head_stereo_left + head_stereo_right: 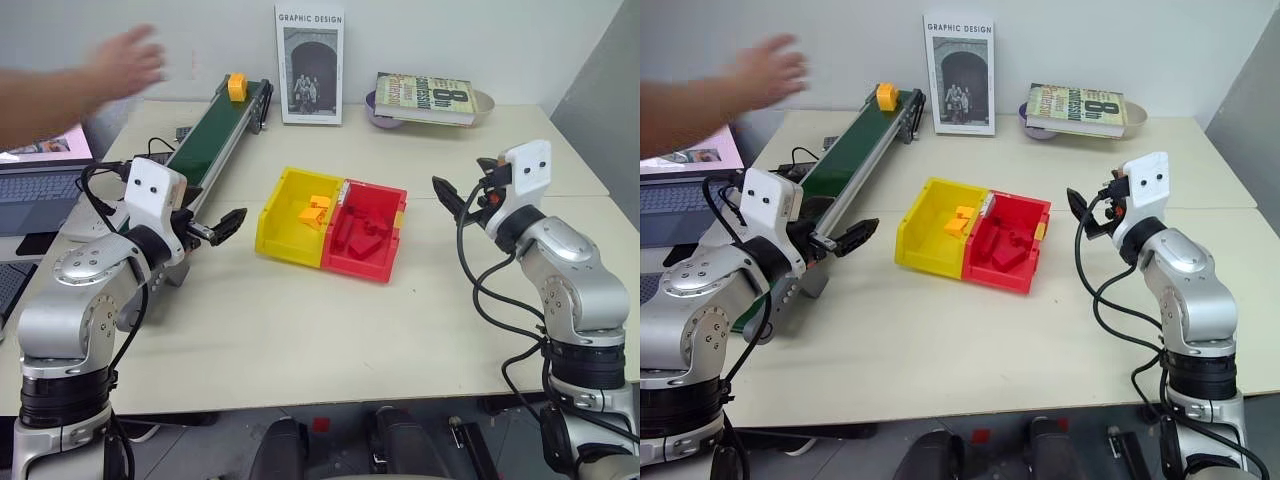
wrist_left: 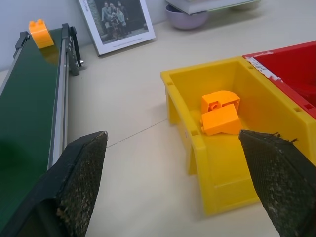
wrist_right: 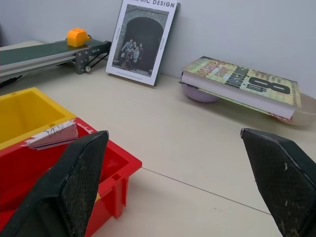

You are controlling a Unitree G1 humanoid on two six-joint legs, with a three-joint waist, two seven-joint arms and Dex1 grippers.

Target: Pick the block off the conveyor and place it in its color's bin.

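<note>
We see the block sitting at the far end of the conveyor, studs up, with nothing gripping it. A person's hand hangs blurred in the air above the table, to the left of that far end and apart from the block. The belt runs from there toward the robot's left side.

Our left gripper hovers just beside the near end of the conveyor, between it and the bin. Its 2 fingers stand wide apart and hold nothing, as the left wrist view shows plainly. Our right gripper hangs in the air on the other side, to the right of the red bin and apart from it, its 2 fingers likewise spread wide and empty.

The bin is joined to the red bin at the middle of the table. 2 orange pieces lie inside the yellow one, and red pieces lie in the red one. A graphic design book leans against the wall beside the conveyor's far end, and another book rests across a bowl. A laptop sits at the table's left edge.
</note>
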